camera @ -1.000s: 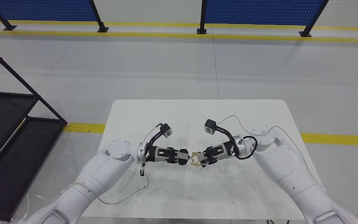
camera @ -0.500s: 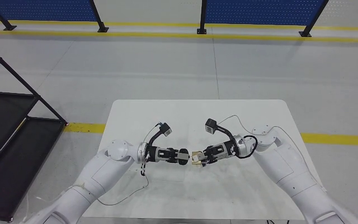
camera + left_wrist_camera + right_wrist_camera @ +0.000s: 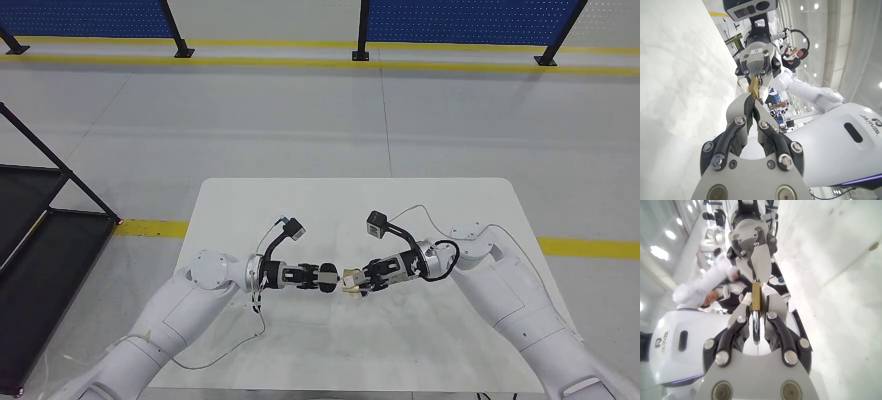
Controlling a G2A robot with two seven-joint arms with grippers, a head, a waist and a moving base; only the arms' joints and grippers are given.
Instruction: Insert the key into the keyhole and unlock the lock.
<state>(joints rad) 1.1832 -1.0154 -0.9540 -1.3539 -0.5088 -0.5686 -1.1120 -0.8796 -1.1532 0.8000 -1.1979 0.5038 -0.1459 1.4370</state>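
A brass padlock (image 3: 756,296) sits between the fingers of my right gripper (image 3: 756,294), which is shut on it, with the steel shackle (image 3: 755,328) pointing back toward the wrist. In the top view the padlock (image 3: 350,281) hangs just above the middle of the white table (image 3: 450,210), where both arms meet. My left gripper (image 3: 753,98) is shut on the key, of which just a thin sliver shows between the pads. Its tips press against the padlock (image 3: 754,86) at the end away from the shackle. The keyhole itself is hidden.
Both arms lie low over the table's middle, left gripper (image 3: 335,278) and right gripper (image 3: 362,279) nose to nose. A black rack (image 3: 40,260) stands on the floor to the left. Blue barriers (image 3: 460,20) line the far side of the room.
My left wrist has turned slightly, its camera shifting a little, while its tips stay against the padlock. The right arm and the padlock have not moved.
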